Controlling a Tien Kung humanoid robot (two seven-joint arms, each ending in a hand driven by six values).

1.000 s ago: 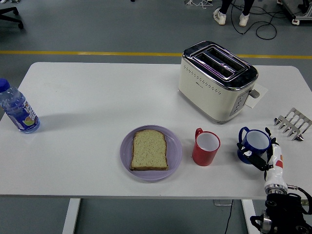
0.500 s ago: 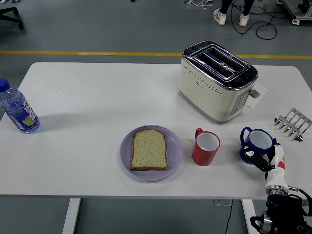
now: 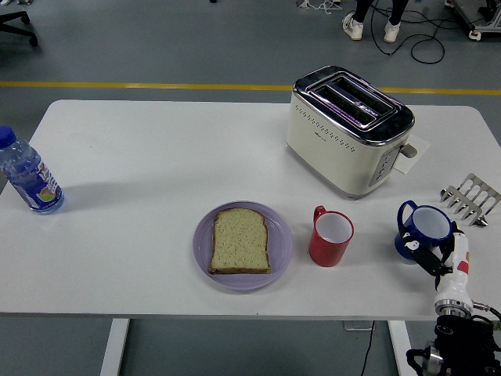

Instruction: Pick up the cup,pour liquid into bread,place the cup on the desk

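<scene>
A blue cup point(image 3: 429, 227) with a handle stands at the table's right front. My right hand point(image 3: 436, 257) comes up from the bottom right corner, its black fingers curled against the near side of the blue cup. A red cup point(image 3: 331, 236) stands upright and alone left of it. A slice of bread point(image 3: 240, 240) lies on a lilac plate point(image 3: 280, 235) left of the red cup. The left arm is out of view.
A cream toaster point(image 3: 348, 129) stands behind the cups. A metal toast rack point(image 3: 471, 197) lies at the right edge, just behind the blue cup. A water bottle point(image 3: 30, 174) stands at the left edge. A person's feet show at the far top.
My right hand and the blue cup have shifted together to the right, away from the red cup. Nothing else moved.
</scene>
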